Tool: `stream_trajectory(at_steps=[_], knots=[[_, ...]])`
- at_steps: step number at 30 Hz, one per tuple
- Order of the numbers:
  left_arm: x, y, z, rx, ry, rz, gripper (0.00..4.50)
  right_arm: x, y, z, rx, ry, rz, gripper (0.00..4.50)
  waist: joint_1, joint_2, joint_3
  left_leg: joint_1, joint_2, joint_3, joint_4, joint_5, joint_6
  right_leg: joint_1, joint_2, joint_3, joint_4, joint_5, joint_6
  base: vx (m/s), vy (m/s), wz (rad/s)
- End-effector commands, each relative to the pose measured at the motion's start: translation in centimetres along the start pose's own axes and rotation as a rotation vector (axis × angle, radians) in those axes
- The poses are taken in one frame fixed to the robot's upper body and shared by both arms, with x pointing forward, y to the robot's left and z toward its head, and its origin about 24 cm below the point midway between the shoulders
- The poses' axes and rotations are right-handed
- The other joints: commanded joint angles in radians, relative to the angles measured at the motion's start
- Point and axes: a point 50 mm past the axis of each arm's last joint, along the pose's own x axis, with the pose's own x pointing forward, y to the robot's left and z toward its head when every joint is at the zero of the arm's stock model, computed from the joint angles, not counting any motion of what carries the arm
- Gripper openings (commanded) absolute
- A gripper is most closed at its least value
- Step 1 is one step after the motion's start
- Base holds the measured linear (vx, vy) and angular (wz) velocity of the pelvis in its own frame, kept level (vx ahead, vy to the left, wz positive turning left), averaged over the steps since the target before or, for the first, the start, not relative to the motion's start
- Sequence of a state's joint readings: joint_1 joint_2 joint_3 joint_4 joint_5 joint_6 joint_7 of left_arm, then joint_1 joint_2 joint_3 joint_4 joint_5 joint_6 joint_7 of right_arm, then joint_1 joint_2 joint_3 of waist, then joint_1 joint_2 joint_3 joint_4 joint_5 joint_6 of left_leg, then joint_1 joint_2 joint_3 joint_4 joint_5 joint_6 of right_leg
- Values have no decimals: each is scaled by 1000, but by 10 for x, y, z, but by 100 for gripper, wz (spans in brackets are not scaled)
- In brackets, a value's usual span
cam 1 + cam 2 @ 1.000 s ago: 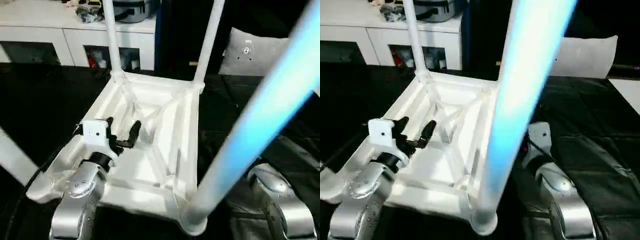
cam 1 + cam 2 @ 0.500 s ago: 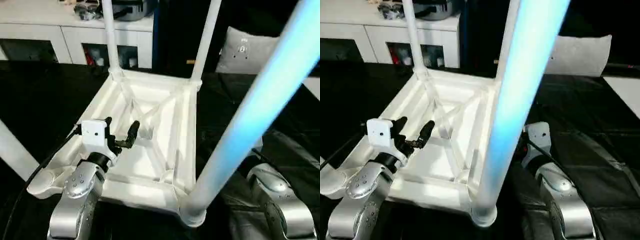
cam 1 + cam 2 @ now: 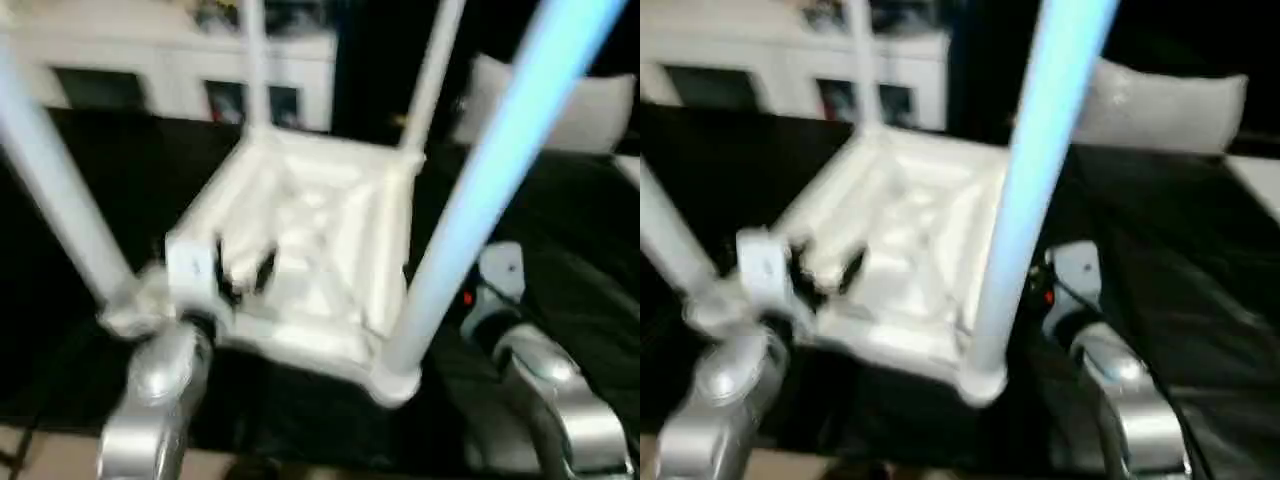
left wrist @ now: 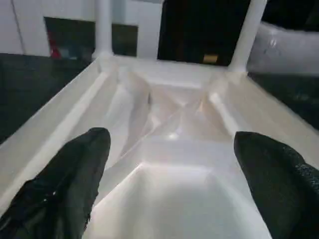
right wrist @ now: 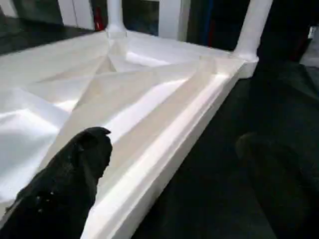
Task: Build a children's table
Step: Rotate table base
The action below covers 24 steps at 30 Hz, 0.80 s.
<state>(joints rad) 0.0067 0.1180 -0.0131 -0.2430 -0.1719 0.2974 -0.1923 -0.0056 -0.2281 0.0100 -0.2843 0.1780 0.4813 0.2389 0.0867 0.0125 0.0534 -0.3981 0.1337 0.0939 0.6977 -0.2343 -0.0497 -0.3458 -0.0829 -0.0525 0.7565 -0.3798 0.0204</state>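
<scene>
The four long white tubular legs (image 3: pixel 490 190) ran off the pictures' top edges, and motion blur softened the white cabinet's (image 3: pixel 150 50) shelves.

The upturned white plastic rectangular table top (image 3: pixel 310 240) has a ribbed underside, and its long white tubular legs (image 3: pixel 255 60) rise from it, the nearest one (image 3: pixel 490 170) tinted pale blue. It rests on a black surface (image 3: pixel 110 190). The black fingers (image 4: pixel 75 179) of the left end effector (image 3: pixel 240 270) and silver forearms (image 3: pixel 155 400) flank it; a white cabinet (image 3: pixel 150 60) stands behind.
</scene>
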Motion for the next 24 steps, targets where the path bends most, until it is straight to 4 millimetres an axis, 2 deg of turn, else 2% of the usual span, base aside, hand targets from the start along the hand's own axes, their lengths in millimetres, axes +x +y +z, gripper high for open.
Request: stream_trajectory(at_steps=[1,2,4,5,6,7,8,9,10,11,13,16,18,20,24], knots=[[2,-1,3,17,-7,-10,441,1,0,1,-13,1,-1,450,-26,-8,-33,52,105,-43,-135,-237,-55,-18,-11,54,-152,-181,-152,-109,28,18],[2,-1,3,16,-6,-11,441,1,0,1,-15,2,0,450,-44,24,-45,45,106,-48,-172,-363,-65,10,-25,45,-148,50,-167,-109,28,18],[2,-1,3,16,-5,-11,441,1,0,1,-17,3,0,450,-55,21,-42,37,99,-43,-184,-407,-66,22,-33,40,-166,66,-162,-57,54,-6],[3,-1,3,16,-5,-11,441,1,0,1,-18,3,0,450,-60,13,-39,30,89,-33,-187,-417,-71,25,-45,45,-185,36,-157,-45,59,-9],[3,-1,3,16,-5,-11,441,1,0,1,-18,3,0,450,-66,7,-41,29,84,-22,-185,-393,-68,26,-53,50,-199,2,-157,0,0,0],[3,-1,2,16,-4,-12,441,1,0,1,-20,4,1,450,-71,-2,-43,20,80,-17,-183,-355,-58,31,-55,53,-201,-1,-154,0,0,0],[3,-2,2,16,-4,-12,441,2,0,1,-21,4,1,450,-68,-1,-45,14,80,-7,-181,-278,-39,32,-59,55,-206,5,-149,0,0,0],[3,-2,2,16,-3,-12,441,2,0,1,-21,5,1,450,-70,-4,-44,15,81,0,-179,-259,-30,23,-60,58,-210,-7,-151,0,0,0],[3,-2,2,16,-2,-13,441,2,0,1,-23,5,2,450,-71,-3,-43,16,81,2,-179,-260,-28,22,-60,60,-211,-19,-153,0,0,0],[3,-2,1,15,0,-14,441,2,0,0,-25,6,3,450,-74,-5,-40,19,81,7,-178,-277,-25,15,-61,62,-217,-73,-154,0,0,0],[3,-2,1,15,1,-15,441,2,0,0,-26,6,4,450,-75,-7,-41,19,82,10,-178,-265,-21,14,-61,64,-220,-97,-152,0,0,0],[3,-2,1,16,3,-17,441,2,0,0,-31,6,6,450,-74,-4,-43,17,86,13,-179,-227,-16,14,-57,63,-217,-52,-155,0,0,0],[3,-2,0,16,5,-19,441,2,0,0,-40,5,8,450,-73,-3,-48,17,87,15,-177,-176,-9,17,-53,61,-208,48,-165,0,0,0],[3,-3,0,17,6,-22,441,2,0,0,-45,3,10,450,-70,-2,-54,18,86,19,-176,-159,0,19,-49,61,-202,139,-171,0,0,0],[3,-3,-1,20,9,-28,441,2,0,0,-49,0,11,450,-65,-3,-54,19,88,24,-175,-126,22,21,-50,60,-199,203,-179,0,0,0]])
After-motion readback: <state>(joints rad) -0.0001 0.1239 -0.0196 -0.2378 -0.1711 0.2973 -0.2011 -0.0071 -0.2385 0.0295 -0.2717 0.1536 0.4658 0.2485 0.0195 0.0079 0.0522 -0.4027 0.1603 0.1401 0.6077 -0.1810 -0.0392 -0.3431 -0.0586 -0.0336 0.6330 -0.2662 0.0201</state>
